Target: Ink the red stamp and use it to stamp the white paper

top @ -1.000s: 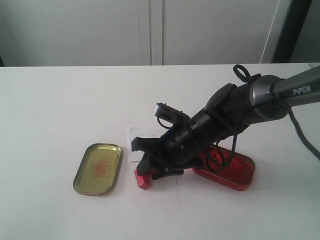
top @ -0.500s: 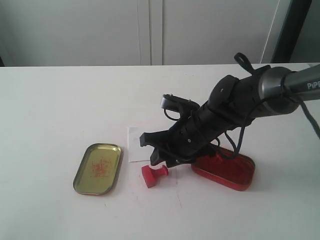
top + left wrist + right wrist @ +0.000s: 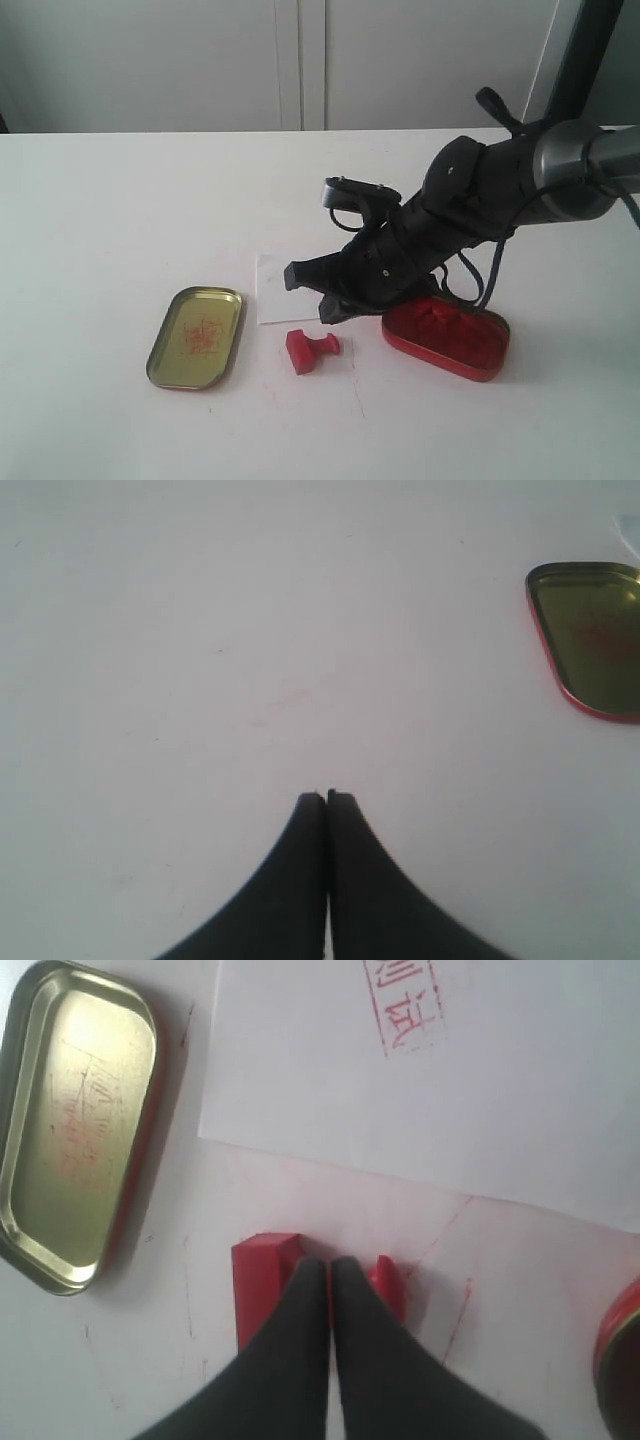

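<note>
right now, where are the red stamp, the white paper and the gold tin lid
red stamp [image 3: 305, 350], exterior view, its square base
white paper [image 3: 275, 290], exterior view, bare left part
gold tin lid [image 3: 196, 337], exterior view, middle of its floor

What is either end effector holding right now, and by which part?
Nothing. The red stamp lies on its side, clear of the shut right end effector; the left end effector is shut and empty.

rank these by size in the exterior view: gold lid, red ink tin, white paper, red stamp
1. gold lid and red ink tin: look alike, tin partly behind the arm, so tied.
2. white paper: visible part smaller, rest hidden, so unsure.
3. red stamp: clearly smallest.
</note>
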Action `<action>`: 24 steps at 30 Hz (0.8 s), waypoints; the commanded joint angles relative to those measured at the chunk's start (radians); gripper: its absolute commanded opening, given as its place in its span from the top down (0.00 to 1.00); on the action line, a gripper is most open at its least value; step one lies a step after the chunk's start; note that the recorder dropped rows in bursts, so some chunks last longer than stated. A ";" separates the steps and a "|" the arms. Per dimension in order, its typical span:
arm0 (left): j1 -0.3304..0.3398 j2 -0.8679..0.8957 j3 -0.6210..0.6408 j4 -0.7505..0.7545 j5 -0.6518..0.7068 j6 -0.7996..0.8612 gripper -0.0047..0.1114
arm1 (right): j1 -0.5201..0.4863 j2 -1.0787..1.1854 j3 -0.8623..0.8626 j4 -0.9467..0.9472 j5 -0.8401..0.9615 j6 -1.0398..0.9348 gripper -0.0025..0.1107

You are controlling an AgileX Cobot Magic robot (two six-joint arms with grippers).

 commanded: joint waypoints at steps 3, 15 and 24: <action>0.001 -0.003 0.010 0.000 0.016 -0.002 0.96 | -0.007 -0.013 0.003 -0.018 0.012 0.001 0.98; 0.001 -0.003 0.010 0.000 0.016 -0.002 0.96 | -0.007 -0.125 0.003 -0.176 0.045 0.073 0.98; 0.001 -0.003 0.010 0.000 0.016 -0.002 0.96 | -0.039 -0.186 0.003 -0.406 0.097 0.264 0.98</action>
